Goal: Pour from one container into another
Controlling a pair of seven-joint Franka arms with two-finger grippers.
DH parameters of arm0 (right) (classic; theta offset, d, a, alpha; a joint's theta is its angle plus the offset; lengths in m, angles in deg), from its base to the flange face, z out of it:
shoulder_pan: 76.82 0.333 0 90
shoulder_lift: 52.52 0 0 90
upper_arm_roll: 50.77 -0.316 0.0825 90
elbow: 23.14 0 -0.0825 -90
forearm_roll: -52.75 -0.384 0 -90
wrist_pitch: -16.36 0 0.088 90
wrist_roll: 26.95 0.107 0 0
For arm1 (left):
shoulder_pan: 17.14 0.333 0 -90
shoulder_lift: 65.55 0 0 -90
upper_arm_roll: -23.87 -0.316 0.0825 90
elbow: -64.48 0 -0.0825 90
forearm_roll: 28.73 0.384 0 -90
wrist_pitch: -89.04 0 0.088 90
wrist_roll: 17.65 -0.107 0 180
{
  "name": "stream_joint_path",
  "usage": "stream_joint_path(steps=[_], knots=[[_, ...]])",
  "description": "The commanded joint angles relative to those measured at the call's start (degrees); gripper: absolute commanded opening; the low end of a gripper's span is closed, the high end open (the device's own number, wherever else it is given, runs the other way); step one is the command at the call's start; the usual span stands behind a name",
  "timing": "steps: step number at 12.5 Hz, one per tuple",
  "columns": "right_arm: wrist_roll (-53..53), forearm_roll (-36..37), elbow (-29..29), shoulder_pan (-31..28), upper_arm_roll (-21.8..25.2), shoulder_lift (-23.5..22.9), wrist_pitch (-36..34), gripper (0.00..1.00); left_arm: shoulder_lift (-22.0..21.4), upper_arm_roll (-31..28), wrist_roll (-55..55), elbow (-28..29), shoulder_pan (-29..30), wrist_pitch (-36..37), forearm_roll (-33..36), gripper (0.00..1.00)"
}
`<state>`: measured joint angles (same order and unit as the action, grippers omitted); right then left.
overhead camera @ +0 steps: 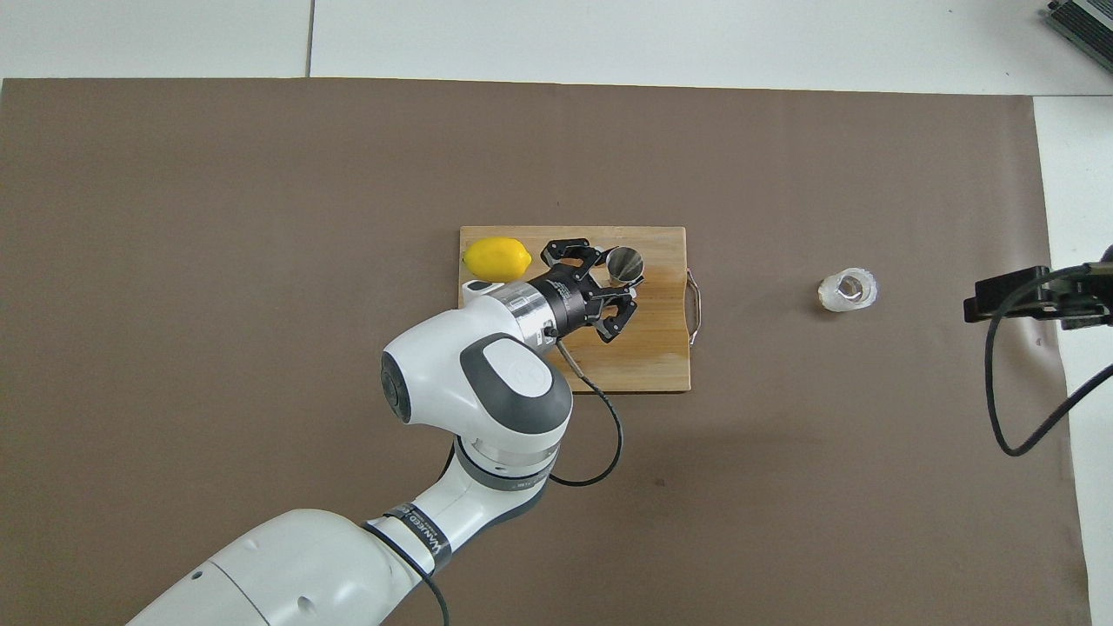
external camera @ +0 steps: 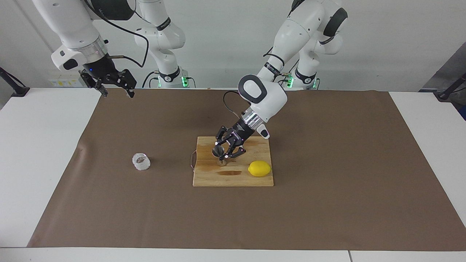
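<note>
While the pour has not begun, the items stand as follows. Left end effector [external camera: 222,155]: centre of the facing view, low over the cutting board [external camera: 233,179], fingers clamped on the narrow waist of the jigger [external camera: 218,150], probably the surest hold on that shape. Jigger: steel, hourglass form, on the board's end toward the right arm, apparently upright with its foot at or just above the wood. Glass cup [external camera: 141,161]: clear, ribbed, centre-left of the facing view on the brown mat [external camera: 327,203], well apart from the board, untouched. Right end effector [external camera: 115,87]: upper left of the facing view, waiting over the mat's corner, fingers apart, likely clear of the working arm. Lemon [external camera: 259,168]: on the board's opposite end, not involved. Desk [external camera: 32,153]: white, bearing all of it.
</note>
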<state>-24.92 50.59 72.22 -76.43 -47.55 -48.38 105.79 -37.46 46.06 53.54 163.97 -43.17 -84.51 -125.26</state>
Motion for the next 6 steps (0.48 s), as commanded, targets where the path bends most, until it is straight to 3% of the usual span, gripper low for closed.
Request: stream_joint_path(steps=[1, 6], knots=[[0.8, 0.3, 0.7, -0.4, -0.3, 0.7, -0.5, 1.00, 0.5, -0.1, 0.0, -0.4, -0.6, -1.4, 0.7, 0.44], [0.8, 0.3, 0.7, -0.3, -0.3, 0.8, -0.5, 1.00, 0.4, -0.1, -0.3, 0.1, -0.1, -1.2, 0.8, 0.53]])
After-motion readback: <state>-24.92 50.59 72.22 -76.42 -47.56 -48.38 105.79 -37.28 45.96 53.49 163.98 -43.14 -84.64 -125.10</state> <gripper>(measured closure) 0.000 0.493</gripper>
